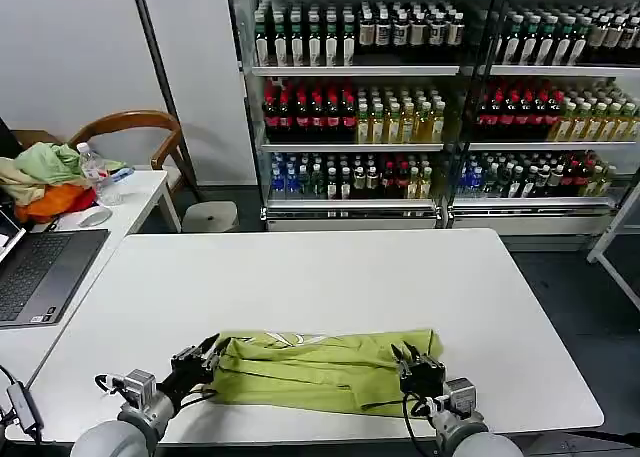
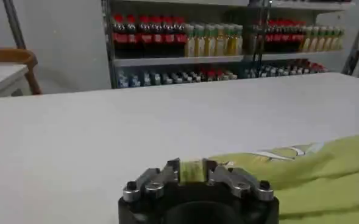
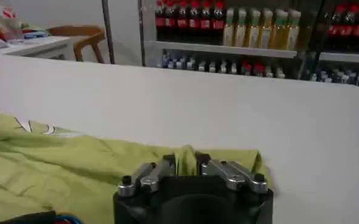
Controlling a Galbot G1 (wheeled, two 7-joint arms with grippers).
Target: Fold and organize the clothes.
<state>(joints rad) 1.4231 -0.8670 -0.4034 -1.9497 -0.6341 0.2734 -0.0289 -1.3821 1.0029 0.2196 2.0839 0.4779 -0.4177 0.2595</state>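
Pinching the shirt (image 1: 325, 370) at both near corners, left gripper (image 1: 197, 361) and right gripper (image 1: 417, 365) clamped on cloth, we judge a fold across the counter (image 1: 330, 277) next.

We hold both arms low and near our body, wrists reaching forward. Our left pincer (image 1: 205, 357) is pinched onto cloth; our right pincer (image 1: 415, 362) is likewise clamped, both fingers pressed together.

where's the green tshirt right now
In the head view the T-shirt lies folded into a band at the near edge of the white table, stretched between the left gripper and right gripper.
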